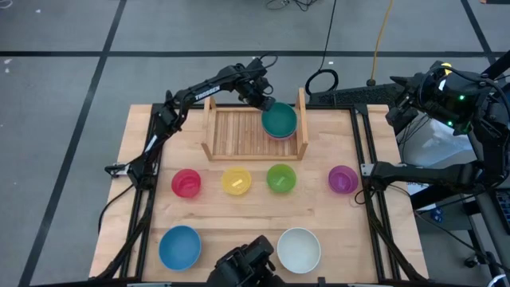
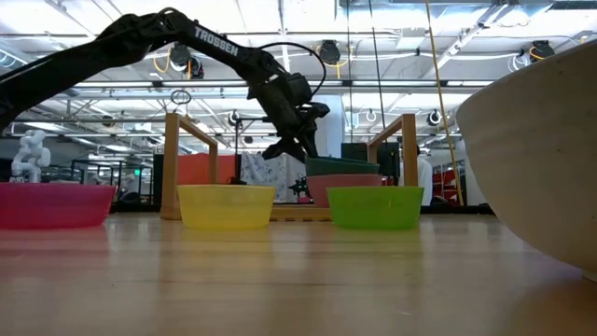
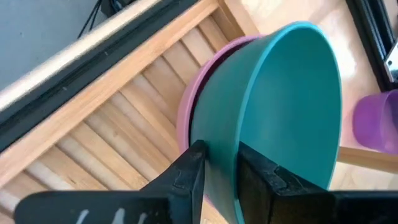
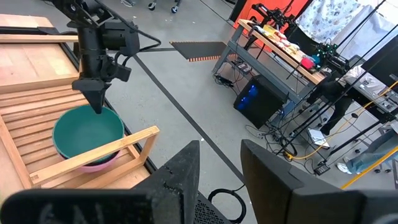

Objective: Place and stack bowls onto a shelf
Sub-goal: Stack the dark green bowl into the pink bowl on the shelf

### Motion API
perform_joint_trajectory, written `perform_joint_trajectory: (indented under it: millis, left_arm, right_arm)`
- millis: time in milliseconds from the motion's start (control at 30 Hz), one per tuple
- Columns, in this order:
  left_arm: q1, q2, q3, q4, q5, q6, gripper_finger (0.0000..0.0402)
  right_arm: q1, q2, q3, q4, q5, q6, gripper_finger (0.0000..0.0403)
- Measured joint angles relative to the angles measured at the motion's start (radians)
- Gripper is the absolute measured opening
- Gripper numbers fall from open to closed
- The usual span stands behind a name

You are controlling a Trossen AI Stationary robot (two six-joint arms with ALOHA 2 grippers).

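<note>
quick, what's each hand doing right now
left hand: fingers straddle the teal bowl rim; grip cannot be told
right hand: open, empty

Bright, even light all over the table [image 1: 143,199] in the high view, shadows soft and short under the bowls. Down low, rows of ceiling lamps [image 2: 187,63] glare white in the room behind, and the white bowl [image 2: 541,159] looms huge and soft right at the lens while the wood just before the camera blurs. In the left wrist view the teal bowl [image 3: 280,106] is close and slightly smeared. The right wrist view is crisp far off, its own fingers [image 4: 180,180] dark and unfocused.
</note>
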Motion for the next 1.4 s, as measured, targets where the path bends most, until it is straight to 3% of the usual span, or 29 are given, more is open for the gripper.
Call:
perform_joint_trajectory:
  millis: [500, 833, 1167, 1400]
  left_arm:
    - [-0.018, -0.033, 0.002, -0.010, 0.007, 0.053, 0.0081]
    - [-0.027, -0.032, 0.000, -0.098, -0.079, 0.055, 0.0081]
    - [-0.030, -0.031, 0.001, -0.043, -0.075, 0.055, 0.0081]
    - [-0.023, -0.031, 0.125, -0.074, -0.045, 0.057, 0.0081]
  right_arm:
    - [0.000, 0.000, 0.000, 0.000, 0.000, -0.011, 0.0110]
    - [0.000, 0.000, 0.000, 0.000, 0.000, -0.016, 0.0110]
    - [0.000, 0.000, 0.000, 0.000, 0.000, -0.026, 0.0110]
    - [0.000, 0.000, 0.000, 0.000, 0.000, -0.026, 0.0110]
